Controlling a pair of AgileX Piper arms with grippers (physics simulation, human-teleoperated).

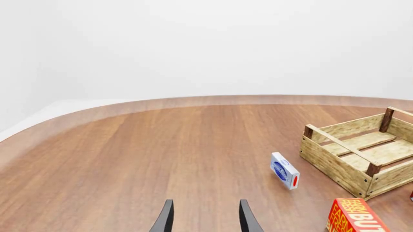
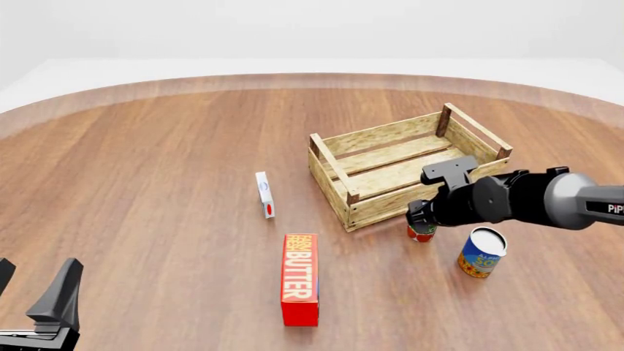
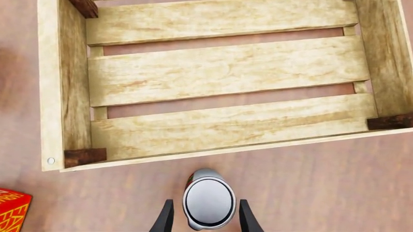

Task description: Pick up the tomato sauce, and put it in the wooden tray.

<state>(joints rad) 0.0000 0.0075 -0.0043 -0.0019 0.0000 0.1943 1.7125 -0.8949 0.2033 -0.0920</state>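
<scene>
right arm low, astride tomato sauce

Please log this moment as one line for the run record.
right gripper: open, straddling tomato sauce | wooden tray: nothing inside | left gripper: open, idle

Tomato sauce red with a green band, silver top. Wooden tray pale slats, darker brown corner posts. Butter box red with yellow-orange lettering (white on its long side). Bigger can blue and yellow. Small box white, blue oval, red spot. Table reddish-brown woodgrain. Arms black.
</scene>
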